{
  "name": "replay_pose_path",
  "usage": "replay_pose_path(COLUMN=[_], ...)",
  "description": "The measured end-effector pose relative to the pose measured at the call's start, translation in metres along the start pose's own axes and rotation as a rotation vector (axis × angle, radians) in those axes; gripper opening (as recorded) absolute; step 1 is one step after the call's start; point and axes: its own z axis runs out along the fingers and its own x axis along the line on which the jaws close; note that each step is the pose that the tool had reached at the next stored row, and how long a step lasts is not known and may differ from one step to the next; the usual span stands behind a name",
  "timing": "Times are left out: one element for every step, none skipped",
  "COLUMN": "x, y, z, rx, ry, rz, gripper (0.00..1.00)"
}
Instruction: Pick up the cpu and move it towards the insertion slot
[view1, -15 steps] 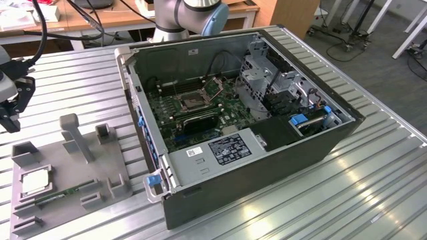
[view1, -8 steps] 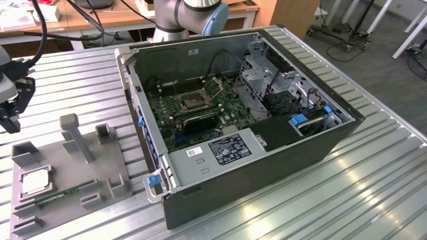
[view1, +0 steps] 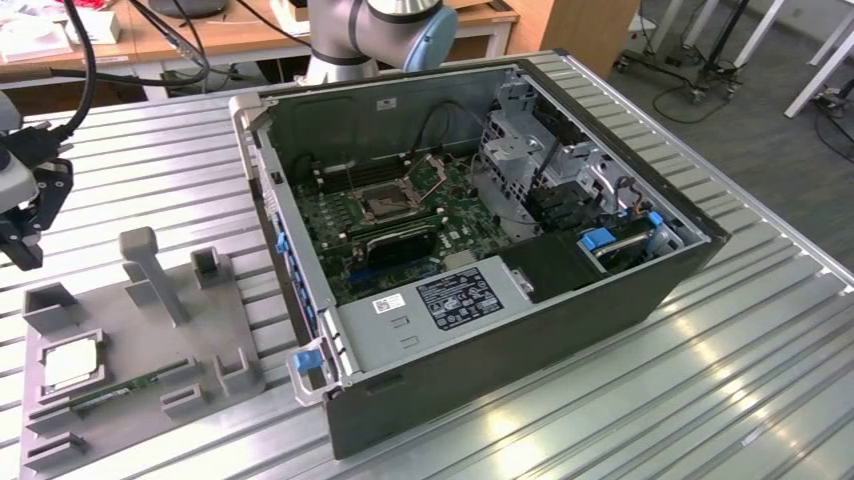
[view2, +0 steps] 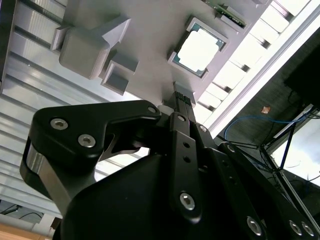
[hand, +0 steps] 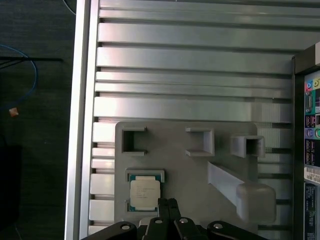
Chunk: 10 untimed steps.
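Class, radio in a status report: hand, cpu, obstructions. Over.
Hand shut, empty, above grey tray. Cpu lying in its tray pocket, ungripped. Insertion slot inside open case.

The arm (view1: 340, 40), at twelve o'clock in the exterior view, is silver-grey with a light blue joint cap (view1: 430, 35). The gripper (view2: 181, 97) is matte black, its angular linkage plates studded with silver screws (view2: 187, 201). A black cable (view1: 83, 60) curves at ten o'clock.
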Motion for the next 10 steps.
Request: replay_pose_path(x=[0.0000,0.0000,0.0000,0.0000,0.0000,0.0000,0.0000,0.0000,0.0000,0.0000], y=[0.0000,0.0000,0.0000,-0.0001,-0.0002,-0.0003,-0.0004,-0.0005,-0.0006,-0.0007], z=[0.0000,0.0003,0.0003,0.0004,0.0005,0.0006,0.0009,0.0015,0.0020,0.0027], rx=[0.0000,-0.0002,-0.0001,-0.0002,-0.0003,-0.0003,-0.0002,-0.0003,-0.0002,-0.0002], ry=[0.0000,-0.0003,-0.0003,-0.0003,-0.0004,-0.0005,-0.0004,-0.0005,-0.0004,-0.0004], rz=[0.000,0.000,0.000,0.000,0.000,0.000,0.000,0.000,0.000,0.000], gripper=[0.11,0.11,0.11,0.11,0.11,0.11,0.11,0.11,0.11,0.11])
